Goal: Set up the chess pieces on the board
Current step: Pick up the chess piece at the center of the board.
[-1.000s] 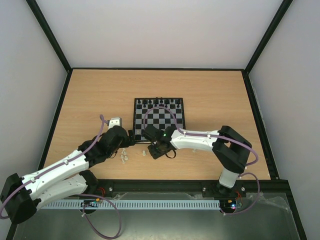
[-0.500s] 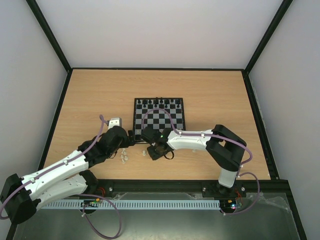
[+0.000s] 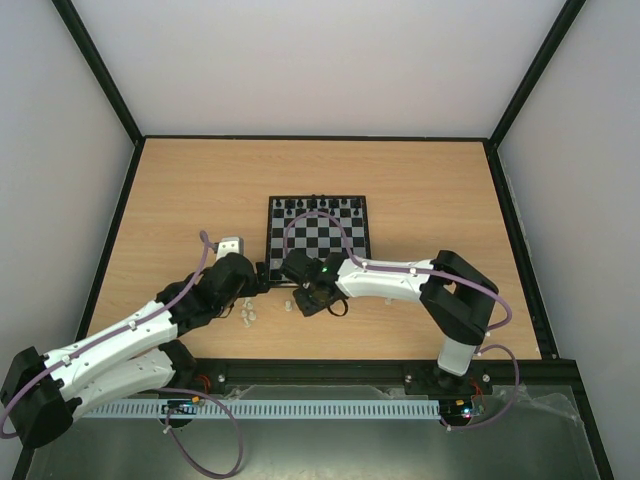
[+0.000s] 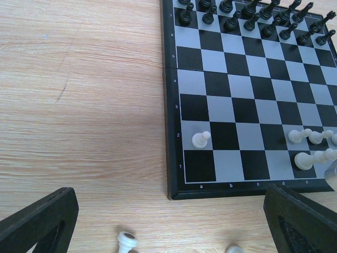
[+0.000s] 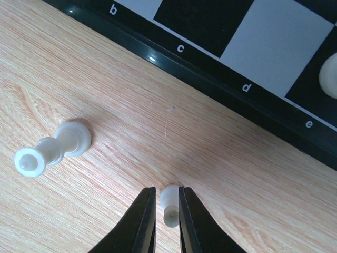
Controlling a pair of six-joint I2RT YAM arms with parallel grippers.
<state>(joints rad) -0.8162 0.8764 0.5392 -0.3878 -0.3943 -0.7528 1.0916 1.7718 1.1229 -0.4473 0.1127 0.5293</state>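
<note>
The board [image 3: 271, 232] lies mid-table, with black figures along its far rows. In the left wrist view a white pawn [image 4: 200, 139] stands on the board's [image 4: 173, 132] second row, and more white chess pieces [image 4: 310, 138] stand near the right edge. My right gripper [image 5: 166, 192] is low over the wood just off the board's near edge [image 5: 210, 68], slightly open around a small white pawn [image 5: 169, 201]. Another white piece [image 5: 52, 148] stands upright to its left. My left gripper [image 4: 168, 232] is open near the board's near-left corner, holding nothing.
Loose white pieces [image 3: 248, 313] lie on the wood between the two grippers, one [image 4: 126, 241] right between my left fingers. Black figures [image 4: 247, 13] fill the far rows. A black-framed wall rings the table.
My right gripper has its fingers around the white pawn on the wood. The right arm reached slightly left, then eased back. The left arm has not moved.
</note>
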